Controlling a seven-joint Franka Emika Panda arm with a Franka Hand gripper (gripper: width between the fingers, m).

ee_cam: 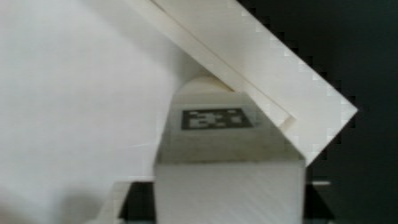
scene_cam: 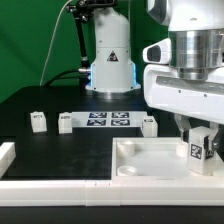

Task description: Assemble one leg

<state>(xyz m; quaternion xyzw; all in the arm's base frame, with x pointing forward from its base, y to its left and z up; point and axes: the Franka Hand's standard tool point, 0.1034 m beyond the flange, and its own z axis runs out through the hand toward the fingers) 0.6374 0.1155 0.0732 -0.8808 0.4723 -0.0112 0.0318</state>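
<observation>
The black counter [scene_cam: 60, 155] carried, in a row across its middle, the marker board [scene_cam: 108, 120] with the near-left leg [scene_cam: 66, 123] just beside its end on the exterior view's left, the right leg [scene_cam: 150, 124] just beside its other end, and the far-left leg [scene_cam: 38, 121] standing apart further to the exterior view's left. The large white tray [scene_cam: 150, 180] lay flat on the counter toward the exterior view's right front, while a low white rail [scene_cam: 60, 187] ran along the front edge. The robot's base [scene_cam: 110, 75] stood behind the row.
</observation>
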